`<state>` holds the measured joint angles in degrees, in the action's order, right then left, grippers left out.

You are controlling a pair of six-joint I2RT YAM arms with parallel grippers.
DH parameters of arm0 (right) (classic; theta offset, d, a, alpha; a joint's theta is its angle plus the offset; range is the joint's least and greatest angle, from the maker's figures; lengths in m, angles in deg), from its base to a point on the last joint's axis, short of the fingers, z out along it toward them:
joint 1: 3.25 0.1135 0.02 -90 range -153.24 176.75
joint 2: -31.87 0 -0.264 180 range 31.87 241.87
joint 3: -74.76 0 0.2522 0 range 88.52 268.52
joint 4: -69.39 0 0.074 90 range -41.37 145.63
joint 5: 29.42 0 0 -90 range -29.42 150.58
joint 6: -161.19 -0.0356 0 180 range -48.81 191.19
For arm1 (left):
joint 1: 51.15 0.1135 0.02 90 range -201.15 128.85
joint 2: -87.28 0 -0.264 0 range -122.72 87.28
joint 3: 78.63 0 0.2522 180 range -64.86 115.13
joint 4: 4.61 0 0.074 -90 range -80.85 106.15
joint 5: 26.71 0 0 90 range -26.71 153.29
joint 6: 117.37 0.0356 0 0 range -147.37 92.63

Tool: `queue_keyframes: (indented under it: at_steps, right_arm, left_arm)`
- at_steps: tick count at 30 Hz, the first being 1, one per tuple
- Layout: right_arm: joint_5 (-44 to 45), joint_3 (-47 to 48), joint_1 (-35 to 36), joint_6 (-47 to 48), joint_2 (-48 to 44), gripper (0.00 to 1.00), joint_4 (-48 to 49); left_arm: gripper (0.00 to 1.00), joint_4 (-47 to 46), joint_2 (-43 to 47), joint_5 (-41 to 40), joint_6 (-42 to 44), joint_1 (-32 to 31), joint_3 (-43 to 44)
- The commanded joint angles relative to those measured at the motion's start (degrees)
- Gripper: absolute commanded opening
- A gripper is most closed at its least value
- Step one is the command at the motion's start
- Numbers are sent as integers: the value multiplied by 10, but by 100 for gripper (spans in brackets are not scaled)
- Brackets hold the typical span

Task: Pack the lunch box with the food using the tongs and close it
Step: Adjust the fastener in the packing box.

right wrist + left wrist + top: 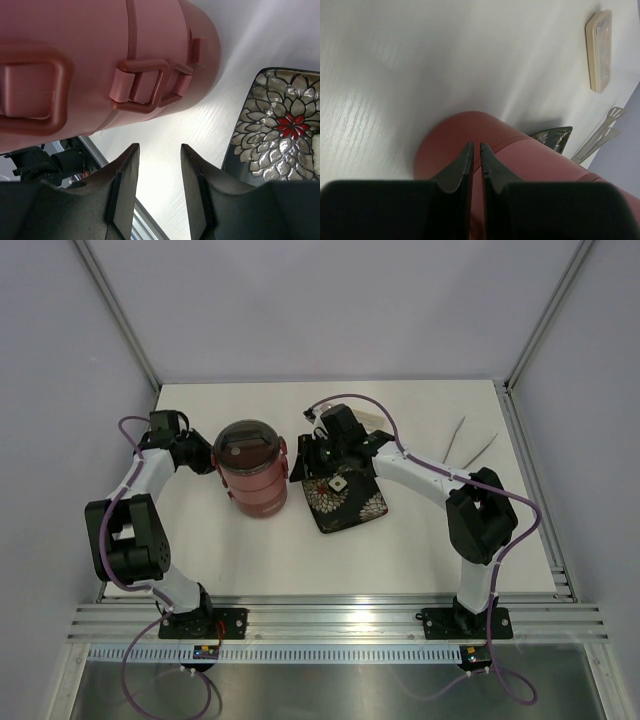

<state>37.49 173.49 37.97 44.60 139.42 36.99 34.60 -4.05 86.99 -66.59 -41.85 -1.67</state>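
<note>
Packing looks done: the lunch box point(250, 470) stands stacked and lidded; my right hand point(159, 147) hangs released beside its clasps point(145, 85), left hand point(476, 145) clenched.

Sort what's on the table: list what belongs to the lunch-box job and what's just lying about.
Belongs to the job:
lunch box, stacked with its top lid on
tongs, lying on the table at the far right
flower-patterned plate
small white square on it

Just lying about:
translucent oblong case

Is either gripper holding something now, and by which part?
Nothing is held. The right gripper is open beside the lunch box; the left gripper is shut and empty.
</note>
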Motion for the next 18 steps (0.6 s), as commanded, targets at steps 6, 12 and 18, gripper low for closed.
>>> queue_keyframes:
  at_steps: [6, 12, 18]
  right_arm:
    - [17, 54, 4, -35, 9, 47, 2]
    - [41, 114, 2, -64, 59, 46, -44]
    - [50, 172, -10, -77, 102, 46, -67]
  left_arm:
    - [11, -26, 52, 42, 4, 0, -46]
    - [11, -1, 106, 36, 5, 0, -90]
    - [11, 28, 166, 35, 9, 0, -146]
